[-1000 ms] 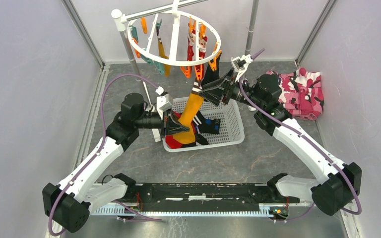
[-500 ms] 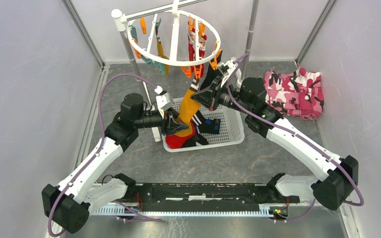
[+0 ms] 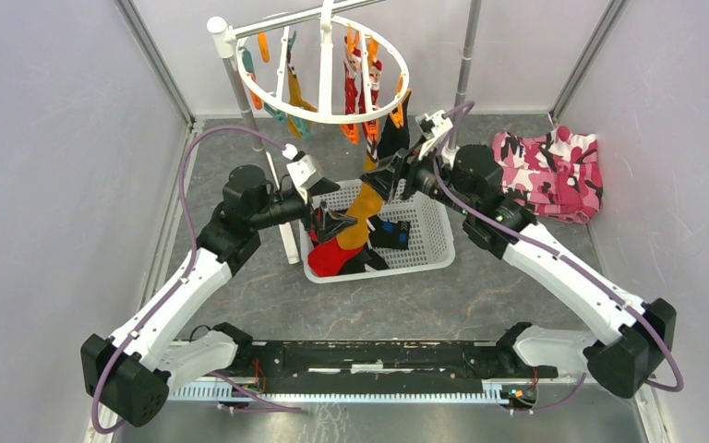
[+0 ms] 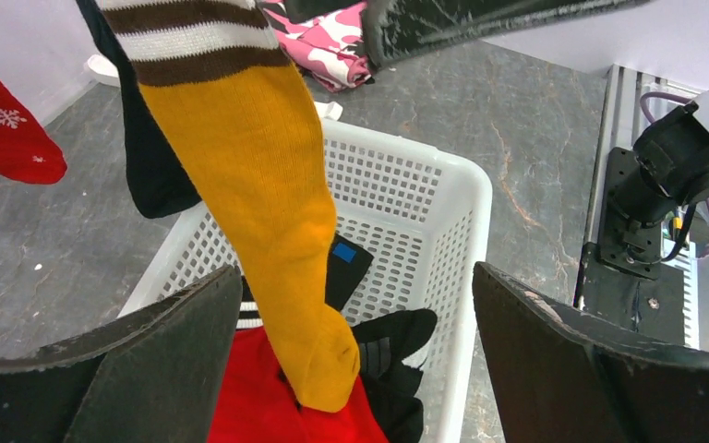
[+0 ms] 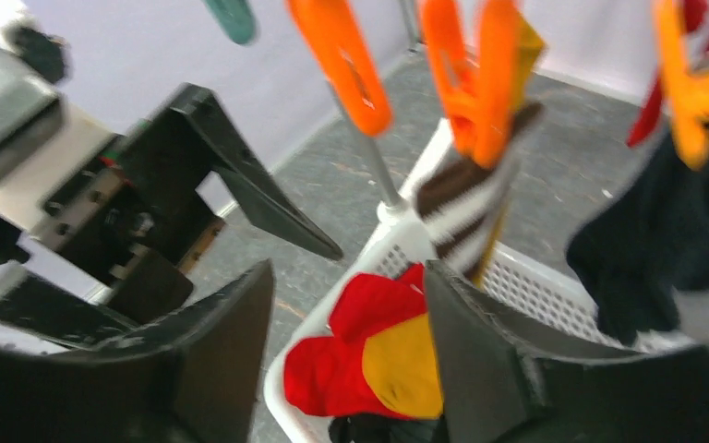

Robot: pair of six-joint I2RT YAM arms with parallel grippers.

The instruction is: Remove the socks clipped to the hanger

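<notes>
The left pincer (image 4: pixel 355 277) is spread wide and grasps nothing. Its two black fingers (image 4: pixel 148 369) fill the lower corners of its wrist view. One long mustard sock (image 4: pixel 258 212) with a brown-and-white striped cuff hangs down between them, touching neither. The sock's toe rests on one red sock (image 4: pixel 258 397) lying in the one white basket (image 4: pixel 443 231), beside at least two black socks (image 4: pixel 388 332), one with a blue patch. The right pincer (image 5: pixel 346 277) is also released, with an empty gap between its fingers. In the upper middle of its view, one orange clip (image 5: pixel 480 83) bites the striped cuff. In the top view, the one round white hanger (image 3: pixel 326 69) sits at upper centre. Five socks appear clipped to it: two mustard, two red (image 3: pixel 351 88) and one black (image 3: pixel 390 134). Its orange and teal clips are too many and too small to count. The two arms meet over the basket at mid-frame. One pink camouflage cloth (image 3: pixel 558 171) lies at the right, well apart from the basket.
</notes>
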